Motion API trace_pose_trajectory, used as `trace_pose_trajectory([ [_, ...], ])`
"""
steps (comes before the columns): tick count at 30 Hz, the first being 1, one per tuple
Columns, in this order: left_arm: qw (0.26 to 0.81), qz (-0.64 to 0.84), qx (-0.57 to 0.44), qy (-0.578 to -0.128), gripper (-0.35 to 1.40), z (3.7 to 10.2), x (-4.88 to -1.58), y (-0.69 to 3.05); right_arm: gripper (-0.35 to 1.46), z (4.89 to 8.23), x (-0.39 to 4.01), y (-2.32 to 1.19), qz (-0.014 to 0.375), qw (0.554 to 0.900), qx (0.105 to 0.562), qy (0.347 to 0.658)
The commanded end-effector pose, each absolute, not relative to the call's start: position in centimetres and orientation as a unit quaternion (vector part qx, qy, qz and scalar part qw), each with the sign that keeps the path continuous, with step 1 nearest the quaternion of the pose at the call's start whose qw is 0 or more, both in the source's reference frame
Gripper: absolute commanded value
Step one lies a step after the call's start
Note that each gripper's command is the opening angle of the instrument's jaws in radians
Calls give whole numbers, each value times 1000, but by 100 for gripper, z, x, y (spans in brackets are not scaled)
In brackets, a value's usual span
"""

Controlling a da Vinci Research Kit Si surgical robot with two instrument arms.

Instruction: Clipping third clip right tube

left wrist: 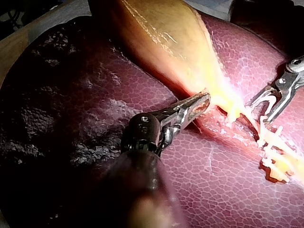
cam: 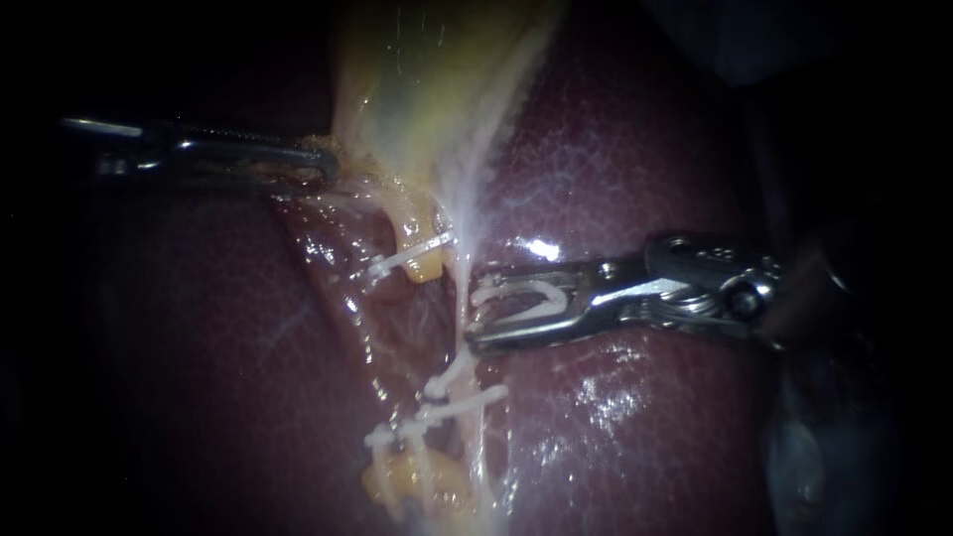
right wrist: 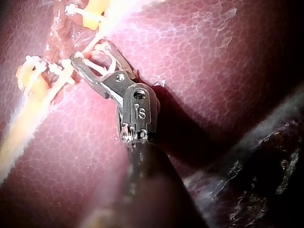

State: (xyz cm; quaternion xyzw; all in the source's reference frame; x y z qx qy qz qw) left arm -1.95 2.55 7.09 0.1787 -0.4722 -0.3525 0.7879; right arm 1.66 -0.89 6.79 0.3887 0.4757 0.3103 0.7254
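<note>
Endoscope view showed you, nearest the lens, the lower clips [cam: 462, 402] lying across the right tube [cam: 464, 260], with the liver [cam: 635, 149] beneath. Just farther along that tube, your right instrument [cam: 475, 316] had its jaws spread, with a white open clip [cam: 526, 298] seated between them and touching both. The tube lay at the mouth of the jaws, and I could not tell whether it was fully inside. On the tube's other side, a single clip [cam: 407, 256] sat on a yellow stump. Farther still, your left instrument [cam: 323, 167] had its jaws pressed together on the edge of the gallbladder [cam: 427, 89], apparently pulling the tube taut. You seemed to be at the placing step. Your next move called for advancing until the tube sat deep in the open clip, clear of the lower clips, and then squeezing.
</note>
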Motion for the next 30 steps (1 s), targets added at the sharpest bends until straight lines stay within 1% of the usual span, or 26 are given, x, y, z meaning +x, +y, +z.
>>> trace_pose_trajectory([
  [1, 788, -352, 179, -472, -35, 709, -195, 254, 49, 682, 168, -90, 312, 725, 390, 474],
  [8, 788, -352, 178, -472, -35, 709, -195, 254, 49, 687, 183, -93, 309, 725, 395, 472],
  [10, 788, -353, 178, -472, -35, 709, -196, 254, 49, 689, 187, -94, 309, 721, 399, 475],
  [14, 788, -353, 178, -472, -35, 709, -196, 254, 49, 690, 195, -95, 313, 697, 418, 492],
  [18, 788, -352, 178, -472, -35, 709, -196, 254, 49, 685, 198, -93, 318, 662, 446, 511],
  [21, 789, -350, 177, -473, -35, 709, -196, 254, 49, 672, 199, -88, 321, 638, 461, 526],
  [26, 789, -350, 177, -473, -35, 709, -196, 254, 49, 637, 199, -73, 327, 601, 477, 551],
  [30, 789, -350, 177, -473, -35, 709, -195, 254, 49, 612, 197, -63, 332, 581, 483, 564],
])
